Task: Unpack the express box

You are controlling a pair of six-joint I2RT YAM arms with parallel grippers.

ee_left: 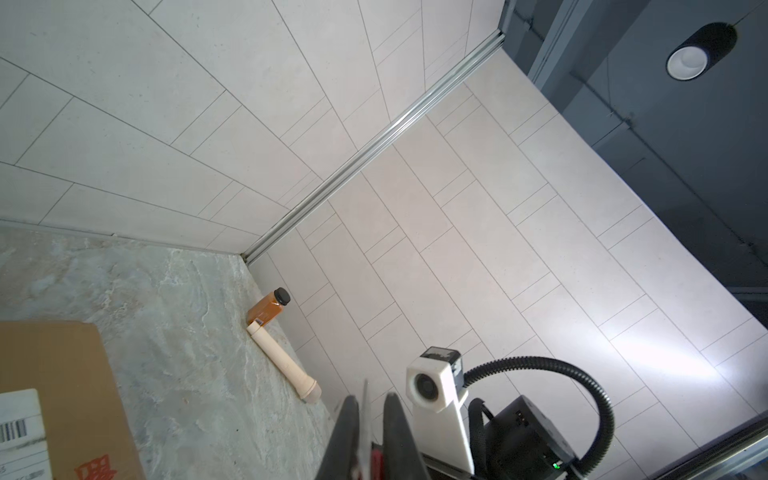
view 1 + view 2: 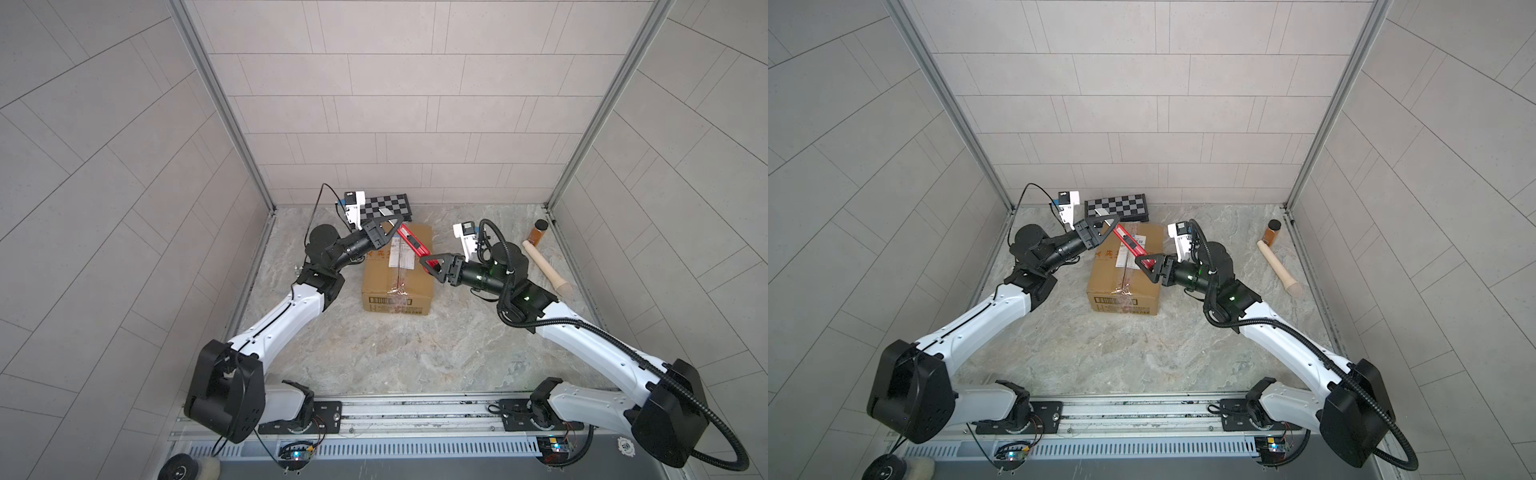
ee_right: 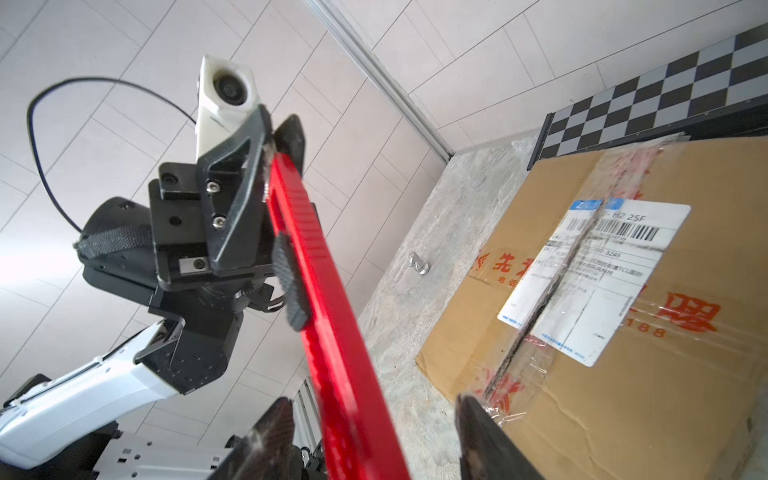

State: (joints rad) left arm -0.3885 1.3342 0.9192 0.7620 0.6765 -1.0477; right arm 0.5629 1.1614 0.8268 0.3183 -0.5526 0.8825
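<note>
The express box [image 2: 399, 276] [image 2: 1125, 284], a brown taped carton with a white label and red characters, sits mid-table; its seam shows in the right wrist view [image 3: 623, 332]. A red utility knife [image 2: 412, 244] [image 3: 332, 332] hangs slanted above the box. My left gripper [image 2: 397, 219] [image 1: 368, 400] is shut on the knife's blade end. My right gripper [image 2: 426, 262] [image 3: 370, 409] stands open, its fingers apart on either side of the handle end without touching it.
A black-and-white checkered board [image 2: 384, 205] lies behind the box against the back wall. An amber bottle [image 2: 539, 230] and a wooden rolling pin [image 2: 544, 266] lie at the right wall. A small metal piece [image 3: 417, 264] lies left of the box.
</note>
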